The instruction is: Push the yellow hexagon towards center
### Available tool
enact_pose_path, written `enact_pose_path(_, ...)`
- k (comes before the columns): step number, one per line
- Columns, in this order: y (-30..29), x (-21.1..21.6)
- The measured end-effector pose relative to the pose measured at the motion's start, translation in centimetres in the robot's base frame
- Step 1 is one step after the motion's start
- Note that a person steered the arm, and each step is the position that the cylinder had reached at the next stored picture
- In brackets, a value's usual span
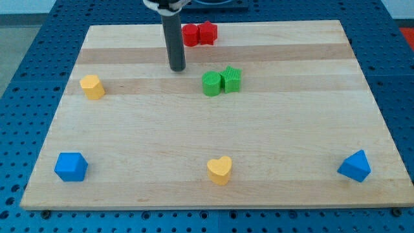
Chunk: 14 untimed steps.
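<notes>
The yellow hexagon [92,86] sits near the left edge of the wooden board [291,136], in its upper half. My tip [177,68] rests on the board to the right of the hexagon and a little above it, well apart from it. The rod rises straight to the view's top. The tip is just left of the two green blocks and below-left of the two red blocks.
Two red blocks [198,33] touch each other at the top centre. A green cylinder-like block [211,83] and a green star-like block [231,79] touch near the centre. A yellow heart [219,170] lies at bottom centre, a blue block [70,167] bottom left, a blue triangle-like block [355,166] bottom right.
</notes>
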<state>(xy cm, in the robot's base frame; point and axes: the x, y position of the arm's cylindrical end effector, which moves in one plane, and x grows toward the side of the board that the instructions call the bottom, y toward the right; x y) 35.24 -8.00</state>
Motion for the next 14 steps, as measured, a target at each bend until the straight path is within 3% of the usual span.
enact_pose_path(1, -0.5, 3.9)
enact_pose_path(2, -3.0, 4.5)
enact_pose_path(5, -12.2, -0.8)
enact_pose_path(7, -22.3, -0.7)
enact_pose_path(9, -18.7, 3.7)
enact_pose_path(14, -6.7, 5.3)
